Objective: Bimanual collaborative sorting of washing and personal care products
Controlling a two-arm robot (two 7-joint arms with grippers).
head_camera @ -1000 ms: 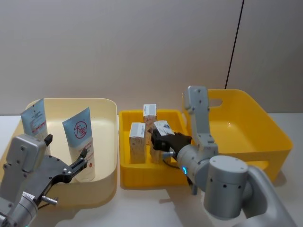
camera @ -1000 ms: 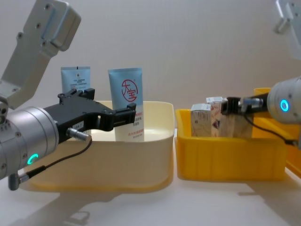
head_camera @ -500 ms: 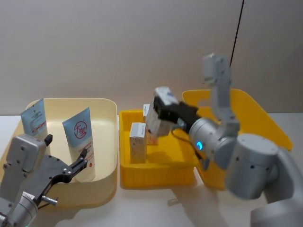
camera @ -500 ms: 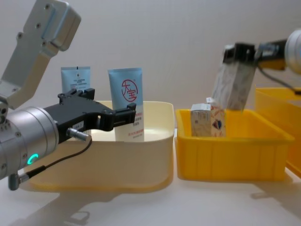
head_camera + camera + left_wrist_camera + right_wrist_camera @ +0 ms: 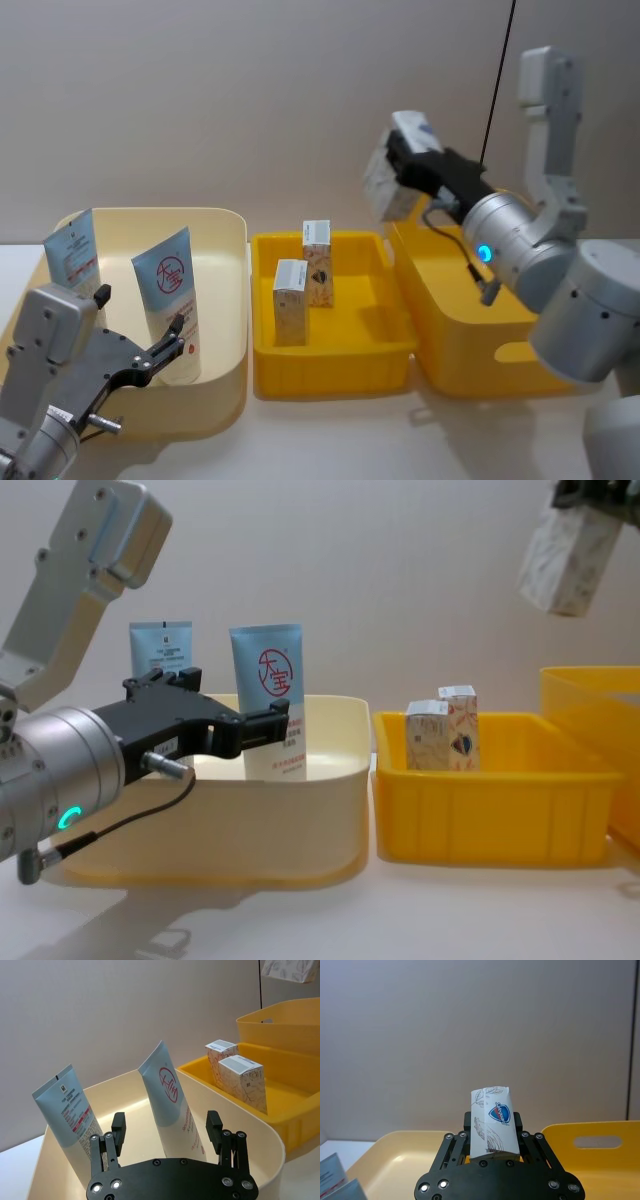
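Standing in the cream bin (image 5: 215,375), just ahead of the left tool (image 5: 140,310), are two flat squeeze tubes, light blue above white. The wider tube (image 5: 170,290) leans slightly and sits in line with the gap between that tool's fingers. The narrower tube (image 5: 72,255) stands beyond its left finger, near the bin's back wall. The left tool is low over the bin's front edge, level, with its fingers spread wide and gripping nothing; whether its right finger touches the wider tube I cannot tell.

Well below the right tool (image 5: 405,165) and toward its left, the small yellow tray (image 5: 330,370) holds two cream patterned cartons, both upright. The nearer carton (image 5: 289,300) is just beside the farther carton (image 5: 318,262). The large yellow bin (image 5: 460,340), with a handle slot in its wall, sits below the right tool. All three containers rest on the white worktop (image 5: 330,430).

The right arm reaches up and forward with its tool high in the air, clamped on the sides of a third carton (image 5: 385,190), which hangs tilted.

The wider tube bears a red circle logo around the characters 大宝. The third carton shows leaf drawings and a blue shield badge that appears to read Safeguard. The narrower tube's lines of print are too small to read
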